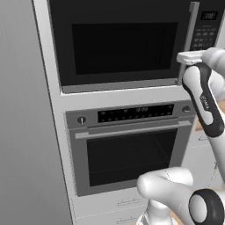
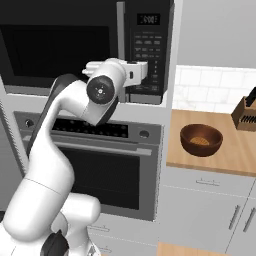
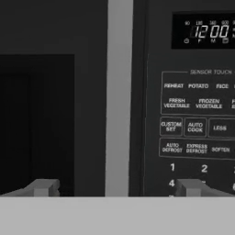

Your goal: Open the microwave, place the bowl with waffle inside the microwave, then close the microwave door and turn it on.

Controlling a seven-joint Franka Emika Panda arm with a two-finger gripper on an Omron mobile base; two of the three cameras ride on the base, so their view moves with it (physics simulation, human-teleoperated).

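Observation:
The microwave (image 1: 123,44) sits built in above the oven. Its black microwave door (image 3: 41,114) is shut, with the vertical silver handle (image 3: 120,92) beside the keypad (image 3: 197,128). My gripper (image 3: 118,188) is open right in front of the lower handle, one fingertip (image 3: 43,187) on each side of it in the hand view. Neither fingertip touches the handle. The hand (image 1: 190,57) also shows at the door's right edge, and in the right base view my gripper (image 2: 144,73) is before the keypad panel. The reddish-brown bowl with waffle (image 2: 201,140) rests on the wooden counter (image 2: 220,160) to the right, something tan inside.
A silver-fronted oven (image 1: 127,149) with a horizontal bar handle sits under the microwave. A knife block (image 2: 247,113) stands at the counter's far right, against a tiled wall. A tall grey panel (image 1: 26,132) borders the left side. Drawers lie below the counter.

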